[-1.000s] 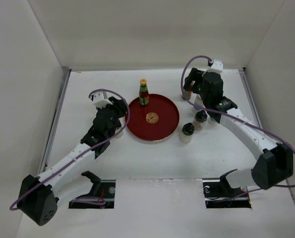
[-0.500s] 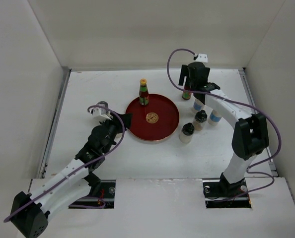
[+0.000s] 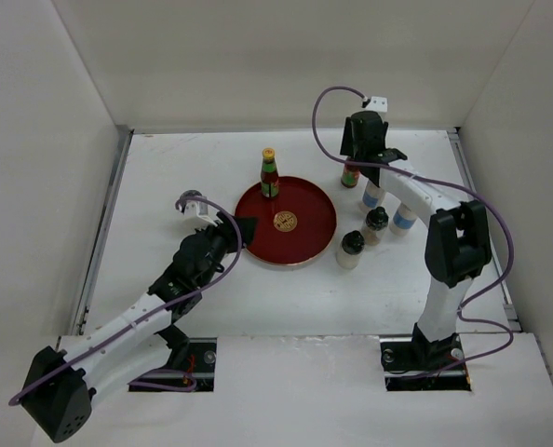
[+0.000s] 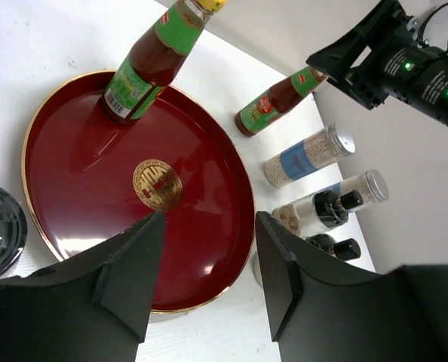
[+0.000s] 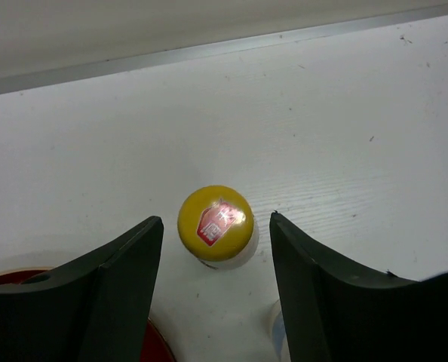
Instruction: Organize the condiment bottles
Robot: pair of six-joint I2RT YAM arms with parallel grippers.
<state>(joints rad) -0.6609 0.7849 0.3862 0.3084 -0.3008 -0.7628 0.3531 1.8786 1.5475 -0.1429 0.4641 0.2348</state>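
A slim red bottle [image 3: 269, 174] with a yellow cap stands on the back rim of the round red tray [image 3: 318, 205]. Another red bottle [image 3: 351, 175] stands on the table to the right of the tray. My right gripper [image 3: 360, 152] hangs over it, open. In the right wrist view its yellow cap [image 5: 215, 223] sits between the fingers [image 5: 133, 264], with a gap on each side. My left gripper [image 3: 244, 228] is open and empty at the tray's left edge. A dark-lidded jar [image 3: 191, 198] stands behind it.
Two white shakers [image 3: 373, 196] [image 3: 404, 219] and two dark-lidded jars [image 3: 376, 223] [image 3: 351, 247] stand in a cluster right of the tray. White walls close in the table at the back and on both sides.
My left gripper has opened, come lower and moved toward the front. The right arm swung left over the red bottle, its jaws narrowing.
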